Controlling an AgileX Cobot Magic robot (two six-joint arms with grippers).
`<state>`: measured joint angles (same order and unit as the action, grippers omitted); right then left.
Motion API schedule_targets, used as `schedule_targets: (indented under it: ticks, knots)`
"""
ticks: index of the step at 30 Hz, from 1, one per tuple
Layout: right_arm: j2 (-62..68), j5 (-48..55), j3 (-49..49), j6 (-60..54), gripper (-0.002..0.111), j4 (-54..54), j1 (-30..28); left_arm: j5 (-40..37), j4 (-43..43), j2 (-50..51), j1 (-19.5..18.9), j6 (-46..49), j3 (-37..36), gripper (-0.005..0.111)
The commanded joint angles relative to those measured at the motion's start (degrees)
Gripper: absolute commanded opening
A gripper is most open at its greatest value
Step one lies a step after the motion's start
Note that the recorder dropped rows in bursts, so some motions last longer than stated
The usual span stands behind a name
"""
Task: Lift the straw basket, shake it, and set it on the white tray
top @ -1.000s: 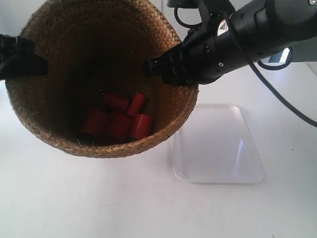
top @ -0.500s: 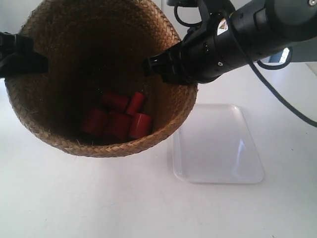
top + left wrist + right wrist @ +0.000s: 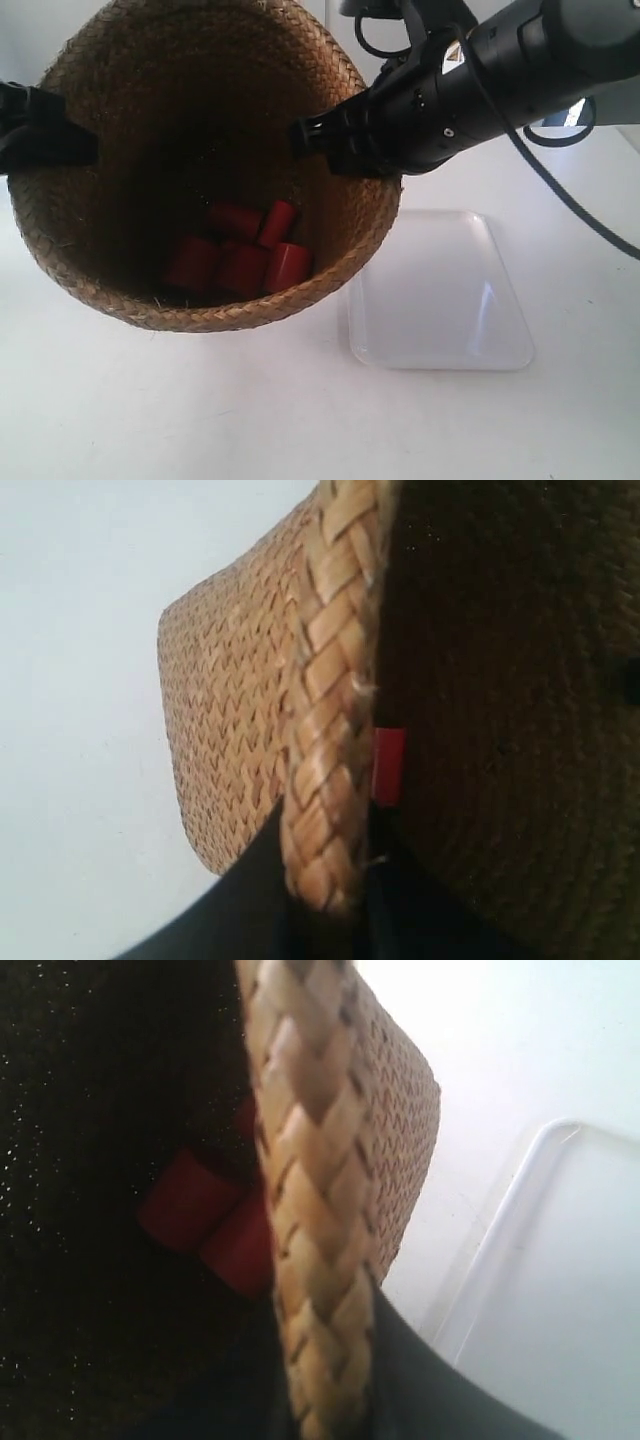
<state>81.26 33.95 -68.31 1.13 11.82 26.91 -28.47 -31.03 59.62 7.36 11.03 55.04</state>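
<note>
The straw basket (image 3: 150, 130) hangs above the table, tilted so its dark inside faces the exterior view. Several red cylinders (image 3: 240, 260) lie at its bottom. My right gripper (image 3: 305, 135) is shut on the rim at the exterior view's right, and my left gripper (image 3: 60, 135) is shut on the opposite rim. In the left wrist view the braided rim (image 3: 325, 680) runs between the jaws of the left gripper (image 3: 325, 900). The right wrist view shows the rim (image 3: 310, 1210) pinched in the right gripper (image 3: 325, 1400). The white tray (image 3: 440, 300) lies on the table beside and below the basket.
White tabletop (image 3: 200, 420) stretches in front of the basket and around the tray. Black cables (image 3: 570, 200) trail from the right arm to the right of the tray. The tray's rim (image 3: 500, 1230) shows just past the basket wall in the right wrist view.
The basket has dipped a little and tilted further toward the camera. The red cylinders still lie at its bottom. Both grippers keep their hold on the rim.
</note>
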Motion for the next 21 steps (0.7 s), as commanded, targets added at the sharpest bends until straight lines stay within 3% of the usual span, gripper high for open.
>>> schedule_targets:
  ticks: [1, 21]
  knots:
    - [-0.4, -7.1, 1.9, 1.8, 0.000, -1.3, 0.5, 5.3, -2.6, -0.8, 0.7, 1.0, -1.8, 0.000]
    - [-1.9, -4.3, 6.7, -1.1, 0.000, -1.3, 0.5, 5.3, 0.0, -3.5, 0.7, 2.8, -4.3, 0.000]
